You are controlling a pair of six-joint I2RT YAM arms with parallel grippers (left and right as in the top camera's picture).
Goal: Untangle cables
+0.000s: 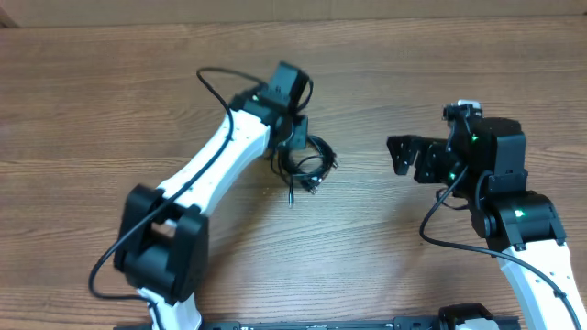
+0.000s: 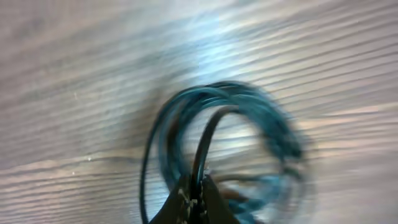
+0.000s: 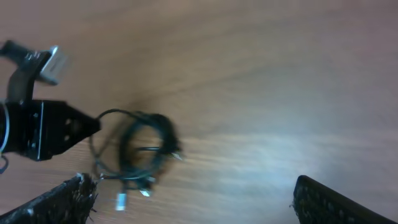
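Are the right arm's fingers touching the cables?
No, the right fingers hang open in the overhead view, with bare table between them and the cables.

The overhead camera looks straight down on the wooden table (image 1: pixel 110 82) from well above, with both arms entering from the bottom edge. The left wrist camera sits very close, facing down along the left gripper (image 2: pixel 198 194) at the cables (image 2: pixel 273 124), which fill its blurred lower half. The right wrist camera looks from farther off, across the table, past the right gripper (image 3: pixel 191 183), whose fingers frame the bottom corners. All three views share the cables; the overhead and right wrist views also share the left gripper.
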